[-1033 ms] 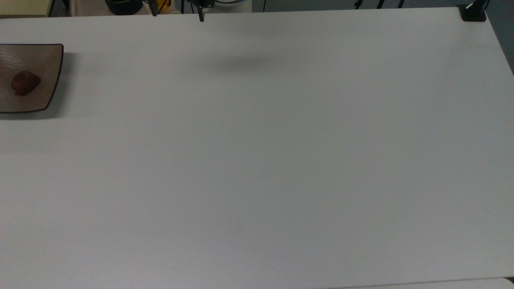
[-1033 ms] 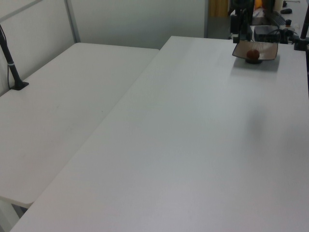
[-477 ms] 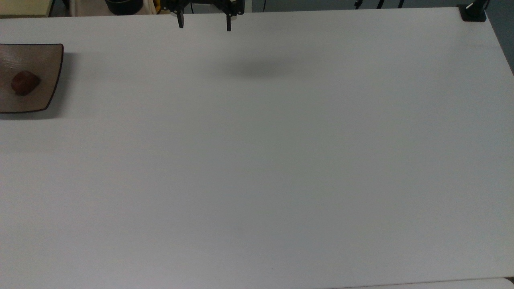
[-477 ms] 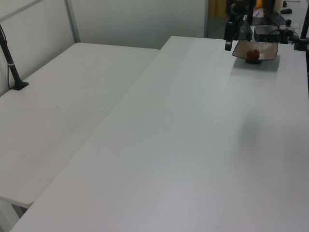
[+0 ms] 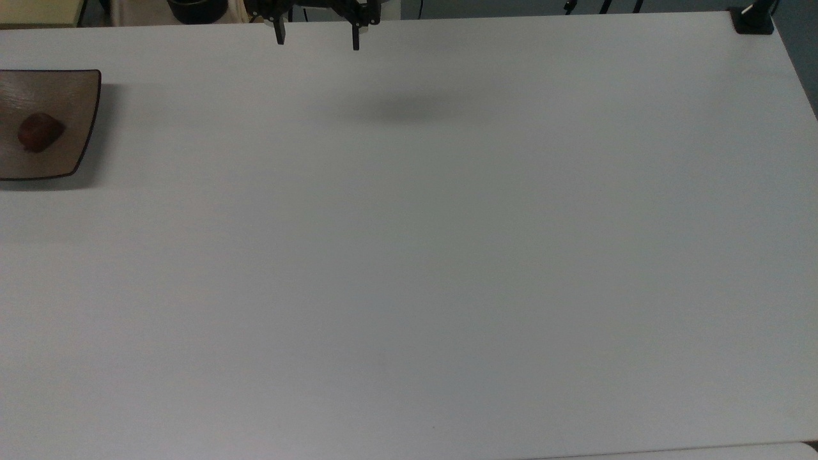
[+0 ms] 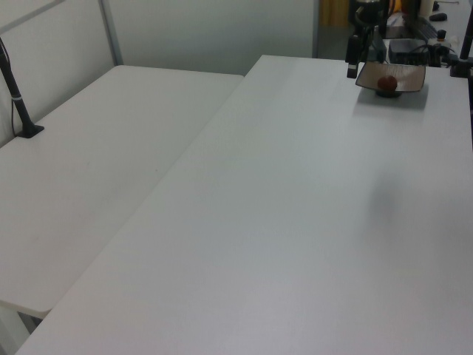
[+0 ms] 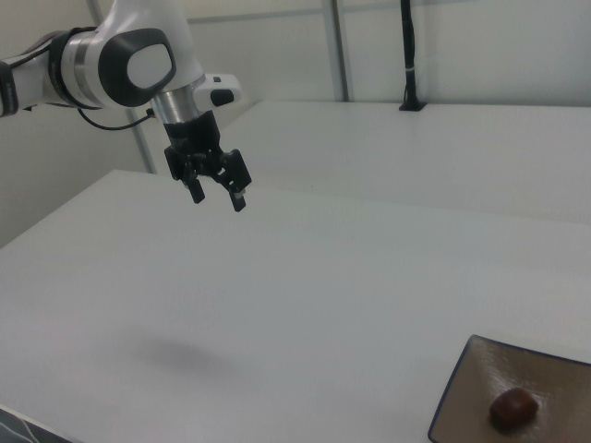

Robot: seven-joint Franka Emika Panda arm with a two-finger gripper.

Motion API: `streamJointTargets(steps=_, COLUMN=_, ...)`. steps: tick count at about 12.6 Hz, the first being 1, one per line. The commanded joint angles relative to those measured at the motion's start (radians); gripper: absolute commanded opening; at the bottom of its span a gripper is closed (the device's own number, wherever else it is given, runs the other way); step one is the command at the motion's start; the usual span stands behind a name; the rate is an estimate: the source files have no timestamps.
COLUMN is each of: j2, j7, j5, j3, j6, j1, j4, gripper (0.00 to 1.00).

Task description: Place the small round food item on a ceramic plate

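Lump of food [image 5: 39,132] already sitting on the plate [image 5: 70,96], pretty much in the middle of it, over at the top view's left edge of the tabletop [image 5: 409,255]. Same story in the right view: dark reddish lump [image 7: 513,407] resting inside the plate [image 7: 462,392] near the right view's bottom right corner of the tabletop. Tool [image 7: 215,194] hanging up in the air with fingers spread wide, nothing between them, well apart from the plate. In the top view, tool [image 5: 317,42] poking in over the far edge of the tabletop, soft shadow on the surface below it, plate way off toward the top view's left. So the relation that matters: food lies sideways along that far edge from the tool, toward the left corner, and lower down. Long axis of the lump looks roughly left-right in the top view, but too small to be sure. Looks like the job is basically done, no grab needed. Left view: plate [image 6: 409,78] with the lump [image 6: 386,83] at the far end of the tabletop, tool finger [image 6: 352,62] just beside it from that angle.
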Motion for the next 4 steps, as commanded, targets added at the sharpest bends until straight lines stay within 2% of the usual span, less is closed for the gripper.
streamJointTargets(steps=1, j2=-0.034, j7=-0.015, j5=-0.014, j3=-0.035, j6=0.011, j1=0.027, j4=-0.036, gripper=1.0)
streamJointTargets(steps=2, j2=-0.034, j7=-0.015, j5=-0.012, j3=-0.097, j6=0.011, j1=0.086, j4=-0.035, gripper=1.0)
streamJointTargets(steps=4, j2=-0.034, j7=-0.017, j5=-0.008, j3=-0.113, j6=0.005, j1=0.093, j4=-0.032, gripper=1.0)
